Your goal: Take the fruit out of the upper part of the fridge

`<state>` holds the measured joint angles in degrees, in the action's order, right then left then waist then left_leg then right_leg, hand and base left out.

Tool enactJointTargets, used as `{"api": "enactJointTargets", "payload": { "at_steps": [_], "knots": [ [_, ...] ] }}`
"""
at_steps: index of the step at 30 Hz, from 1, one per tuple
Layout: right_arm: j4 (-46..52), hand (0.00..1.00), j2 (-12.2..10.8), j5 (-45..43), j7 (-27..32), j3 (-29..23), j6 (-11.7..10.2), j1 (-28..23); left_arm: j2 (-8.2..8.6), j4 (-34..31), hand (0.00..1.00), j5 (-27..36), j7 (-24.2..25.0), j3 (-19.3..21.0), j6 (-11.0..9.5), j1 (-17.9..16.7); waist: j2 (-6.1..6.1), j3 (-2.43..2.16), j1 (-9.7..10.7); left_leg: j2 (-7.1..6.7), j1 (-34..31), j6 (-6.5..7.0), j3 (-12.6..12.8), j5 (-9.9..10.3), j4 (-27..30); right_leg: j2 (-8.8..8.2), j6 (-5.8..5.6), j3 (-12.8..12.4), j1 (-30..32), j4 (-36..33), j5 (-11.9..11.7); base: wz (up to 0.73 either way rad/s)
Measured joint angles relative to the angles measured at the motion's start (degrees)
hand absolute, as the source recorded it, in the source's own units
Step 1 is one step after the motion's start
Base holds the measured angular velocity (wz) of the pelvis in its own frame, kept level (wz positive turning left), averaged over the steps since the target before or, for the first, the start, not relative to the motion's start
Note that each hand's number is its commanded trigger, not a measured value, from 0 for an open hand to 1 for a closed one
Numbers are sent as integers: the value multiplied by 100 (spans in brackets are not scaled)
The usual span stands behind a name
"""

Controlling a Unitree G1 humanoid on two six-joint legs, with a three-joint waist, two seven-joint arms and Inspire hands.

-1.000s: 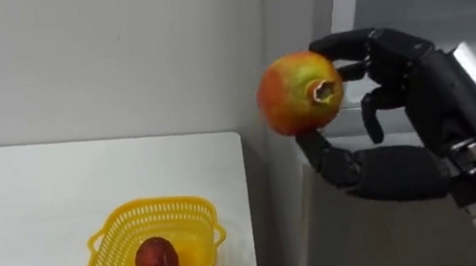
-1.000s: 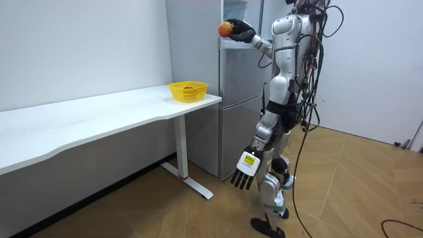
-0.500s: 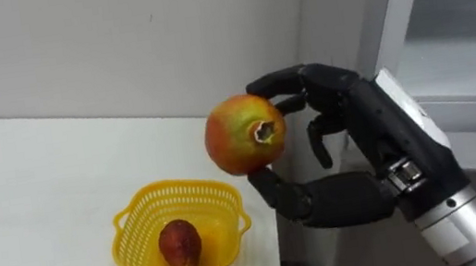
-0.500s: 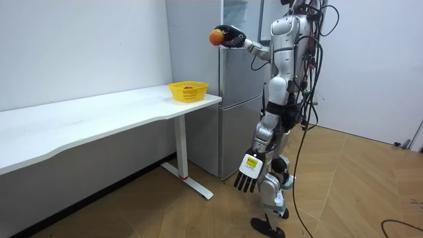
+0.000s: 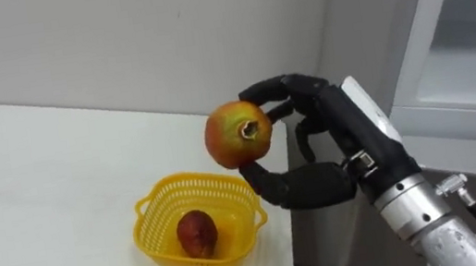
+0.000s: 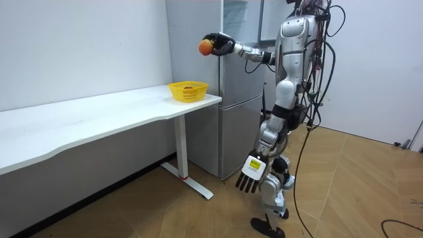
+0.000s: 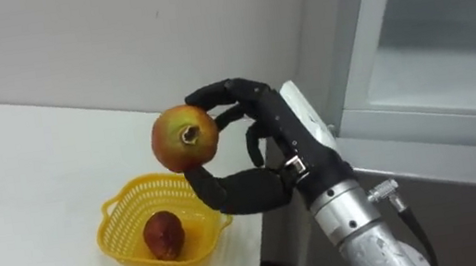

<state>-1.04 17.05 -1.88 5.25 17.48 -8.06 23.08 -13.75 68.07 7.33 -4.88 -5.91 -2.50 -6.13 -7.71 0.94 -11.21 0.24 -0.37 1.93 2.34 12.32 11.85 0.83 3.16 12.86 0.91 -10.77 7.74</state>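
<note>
ITEM 1 – pomegranate (image 5: 238, 134): round, red-yellow skin, crown end turned toward the camera. Held in the air in the right hand (image 5: 335, 129), fingers curled over the top and far side, thumb clamped underneath. Seen above the far right rim of the basket, apart from it, nothing touched but the hand

ITEM 2 – basket (image 5: 161, 192): yellow plastic, perforated walls, placed upright on the table near its corner by the fridge. Contents: 1 dark red fruit (image 5: 197, 234), laid on the basket floor

ITEM 3 – table (image 5: 38, 170): white top, set along the wall; its end is just beside the fridge (image 6: 198, 66)

ITEM 4 – fridge: grey, tall, upper & lower sections. In the eye views a pale frame w/ a bright panel is seen at the right, behind the right forearm; whether the upper door is open cannot be told

ROBOT: stood upright in front of the fridge, near the table's end, on a wood floor. Right arm stretched out at shoulder height toward the table side, fruit carried well above basket level in the room view

Left hand (image 6: 252, 183): hung low beside the leg, fingers straight, slightly apart, pointed at the floor, nothing held
</note>
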Motion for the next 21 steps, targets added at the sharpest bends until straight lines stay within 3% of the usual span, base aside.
{"api": "enactJointTargets", "payload": {
  "at_steps": [4, 8, 14, 21],
  "knots": [
    [-967, 100, -31, -11, -17, 195, 180, 97, -8, -4, 0, -87, 14, 15, 21, 9, -51, 19, -208, -28, -194, 12, -130, 5, 134, -44, 4, 152, 78, 1, -3, 19],
    [-1587, 100, 0, 84, 70, 175, 292, 301, -21, -3, 0, -90, 2, 13, 210, -40, -58, 31, -265, -65, -360, 25, -289, 2, 201, -82, 3, 297, 153, 10, -3, 19],
    [-1704, 100, -6, 166, 347, 223, 322, 341, -38, -38, 0, -125, -4, 2, 351, -24, -52, 41, -320, -71, -495, 24, -412, 1, 311, -89, 3, 407, 215, 17, -3, 14],
    [-1900, 100, -19, 192, 478, 403, 322, 391, -42, -134, 0, -252, -106, 9, 346, 36, -46, 74, -356, -81, -491, 27, -401, -1, 241, -94, 3, 403, 231, 20, -2, -1]
  ]
}}
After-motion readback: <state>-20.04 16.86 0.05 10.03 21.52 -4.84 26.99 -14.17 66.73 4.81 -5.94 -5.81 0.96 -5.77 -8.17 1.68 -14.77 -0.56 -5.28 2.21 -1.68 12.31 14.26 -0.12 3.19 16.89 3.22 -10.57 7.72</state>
